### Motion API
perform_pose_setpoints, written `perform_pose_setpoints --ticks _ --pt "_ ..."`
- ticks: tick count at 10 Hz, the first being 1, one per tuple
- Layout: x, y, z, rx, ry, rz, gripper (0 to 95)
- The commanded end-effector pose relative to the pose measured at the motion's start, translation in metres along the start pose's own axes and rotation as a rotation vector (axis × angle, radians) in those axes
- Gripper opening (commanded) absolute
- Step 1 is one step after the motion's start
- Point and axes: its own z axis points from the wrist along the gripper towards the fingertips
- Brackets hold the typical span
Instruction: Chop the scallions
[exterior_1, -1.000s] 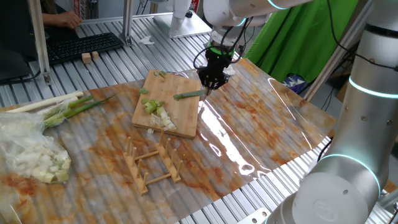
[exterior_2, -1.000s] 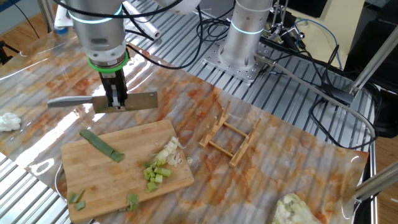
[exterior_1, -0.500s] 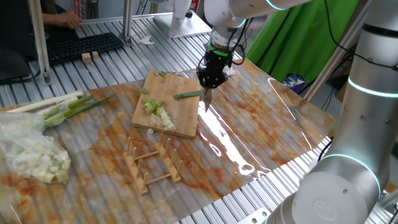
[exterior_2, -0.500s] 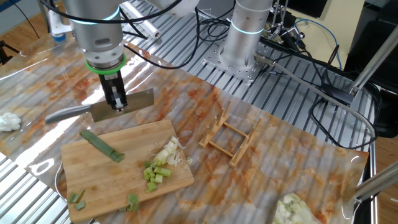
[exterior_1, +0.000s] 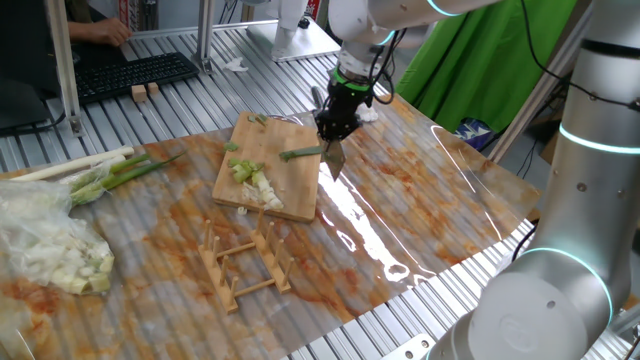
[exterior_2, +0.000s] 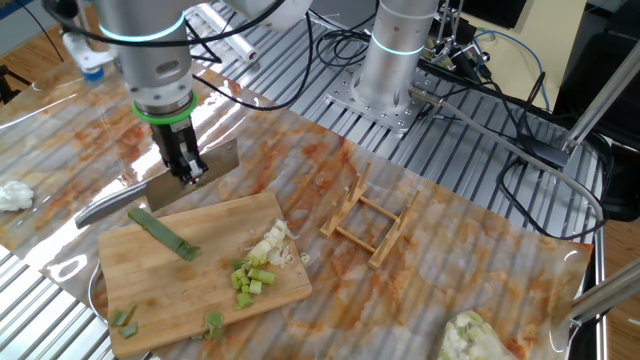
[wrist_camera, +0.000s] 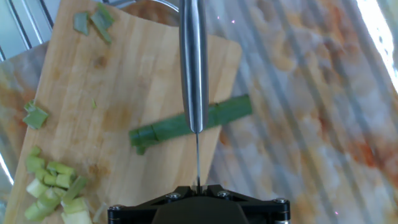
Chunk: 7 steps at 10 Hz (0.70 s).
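My jaws are clamped tight on the knife (exterior_2: 160, 185), no gap between them, and my gripper (exterior_2: 188, 172) points straight down just past the far edge of the board.

Biggest thing here is the table (exterior_1: 420, 210), wrapped in an orange-stained plastic sheet that throws glare. On it lies the bamboo cutting board (exterior_2: 190, 290), and beside the board a bare wooden rack (exterior_2: 370, 225). Off at the table's end there's a pale heap in clear plastic (exterior_1: 50, 250) with a bundle of long whole stalks (exterior_1: 100, 170) next to it.

Now the knife: broad blade on edge, metal handle sticking out to one side. From my hand view its spine (wrist_camera: 193, 62) runs straight out ahead of me, crossing right over a green length of the scallions (wrist_camera: 186, 126) that lies across the board close to its edge. Whether the edge touches it, I can't tell.

Smaller stuff: a cluster of chopped white and pale-green bits (exterior_2: 262, 260) mid-board, and a few green scraps (exterior_2: 125, 318) near the board's handle end.
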Motion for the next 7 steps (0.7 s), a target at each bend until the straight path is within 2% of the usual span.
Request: perform_pose_setpoints --ticks 1,4,7 --pt "-0.006 0.002 0.005 0.0 -0.006 -0.01 0.0" --pt "-0.019 0.007 0.014 -0.003 -0.012 -0.028 0.0" --pt "-0.021 0.012 0.02 -0.005 -0.022 -0.027 0.0"
